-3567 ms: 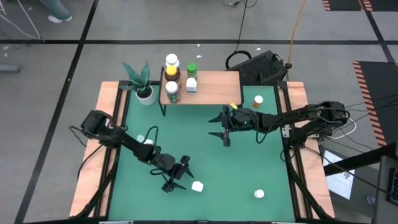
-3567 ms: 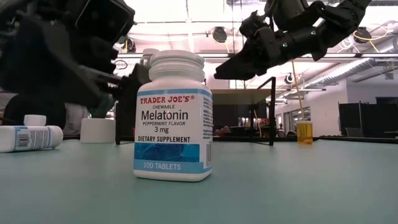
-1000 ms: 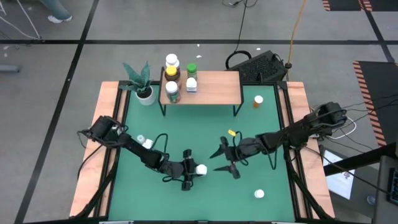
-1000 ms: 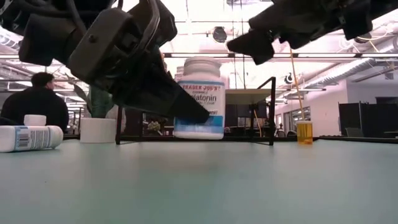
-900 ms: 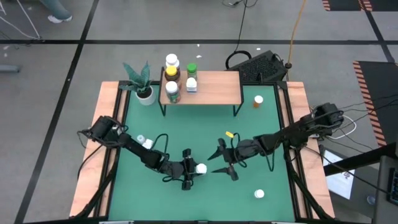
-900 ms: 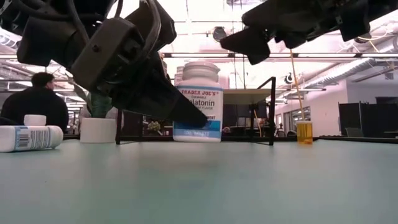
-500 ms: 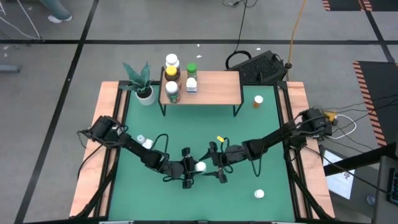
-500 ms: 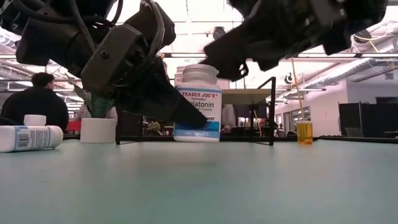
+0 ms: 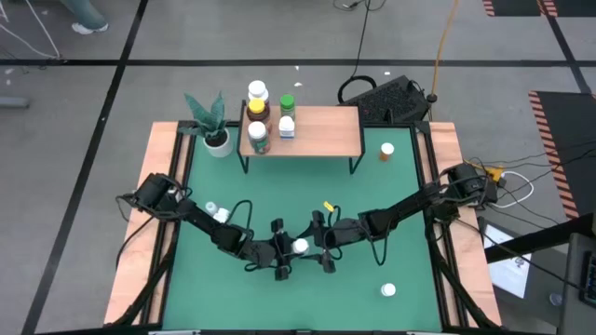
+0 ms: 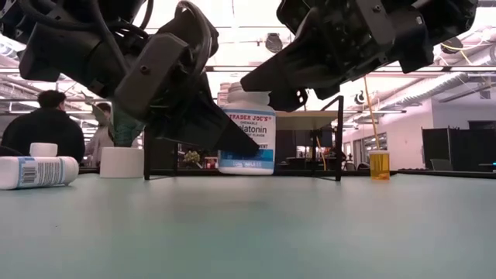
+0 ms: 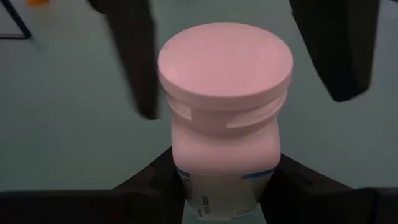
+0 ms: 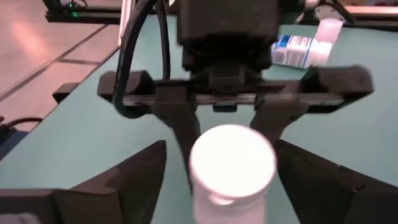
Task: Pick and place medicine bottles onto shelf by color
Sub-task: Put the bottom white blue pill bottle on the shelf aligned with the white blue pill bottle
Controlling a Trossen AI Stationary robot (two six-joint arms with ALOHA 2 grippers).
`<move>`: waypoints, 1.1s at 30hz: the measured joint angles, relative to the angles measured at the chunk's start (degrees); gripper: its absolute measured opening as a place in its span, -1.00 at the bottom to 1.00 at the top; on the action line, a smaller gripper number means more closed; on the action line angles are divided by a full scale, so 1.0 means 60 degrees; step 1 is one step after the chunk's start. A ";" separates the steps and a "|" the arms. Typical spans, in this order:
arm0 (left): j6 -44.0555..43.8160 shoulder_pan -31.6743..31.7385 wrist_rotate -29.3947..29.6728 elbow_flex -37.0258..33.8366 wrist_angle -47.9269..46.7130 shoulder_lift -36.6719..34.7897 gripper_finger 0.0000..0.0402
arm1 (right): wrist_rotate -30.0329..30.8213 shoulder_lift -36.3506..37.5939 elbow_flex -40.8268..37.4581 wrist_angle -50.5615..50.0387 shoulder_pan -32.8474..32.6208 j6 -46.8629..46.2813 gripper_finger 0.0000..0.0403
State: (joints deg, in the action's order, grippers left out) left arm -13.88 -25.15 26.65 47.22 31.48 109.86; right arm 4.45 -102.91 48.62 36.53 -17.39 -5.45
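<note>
– Melatonin bottle (image 9: pixel 300 247): where is it?
– Upright, just toward 6 o'clock from the middle of the green table (image 9: pixel 391 223), with a gripper on each side. The low view shows its white cap and blue-banded label (image 10: pixel 246 139) between the two dark arms. I cannot tell whether its base touches the table.

– Who has it?
– The left gripper (image 9: pixel 287 249), reaching in from 9 o'clock. It is clenched on the lower body, one finger on each side of the label. The left wrist view shows the bottle (image 11: pixel 224 106) rising out from between those fingers.

– And the right gripper?
– The right gripper (image 9: pixel 314 246) comes in from 3 o'clock with its fingers spread. In the right wrist view the cap (image 12: pixel 231 163) sits between them, and a gap shows on both sides. So it is released, not touching.

– The shelf?
– The shelf (image 9: pixel 321 130) stands at 12 o'clock from the held bottle, well apart. Five bottles crowd its 9 o'clock end, among them an amber bottle (image 9: pixel 258 98) and a green-capped bottle (image 9: pixel 288 102). The other end is bare wood.

– Anything loose on the table?
– An orange bottle (image 9: pixel 386 150) at 2 o'clock, a white-capped bottle (image 9: pixel 387 290) at 4 o'clock, and a white-and-blue bottle (image 9: pixel 217 211) lying at 10 o'clock. A potted plant (image 9: pixel 214 130) stands just beside the shelf.
</note>
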 joint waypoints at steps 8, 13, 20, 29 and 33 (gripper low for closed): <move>-0.0028 -0.0007 0.0073 0.0000 0.0061 0.0001 -0.23 | 0.0047 0.0004 0.0000 -0.0001 0.0054 -0.0011 0.09; -0.0101 0.0000 0.0087 -0.0002 0.0296 0.0009 -0.23 | 0.0023 0.0012 -0.0001 -0.0292 0.0160 -0.0007 -0.07; -0.0424 0.0007 0.0099 -0.0004 0.0339 0.0018 -0.18 | -0.0025 0.0018 -0.0003 -0.0292 0.0208 0.0004 -0.13; -0.1349 0.0049 0.0095 0.0007 0.0187 0.0007 0.24 | 0.0029 0.0029 -0.0004 -0.0359 0.0219 0.0127 -0.10; -0.1463 0.0051 0.0088 0.0007 -0.0174 0.0007 0.43 | 0.0025 0.0156 -0.0007 -0.0570 0.0219 0.0251 -0.10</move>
State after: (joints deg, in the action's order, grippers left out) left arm -22.65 -24.84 27.18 47.27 30.44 109.91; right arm 4.60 -101.98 48.58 33.11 -16.08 -3.95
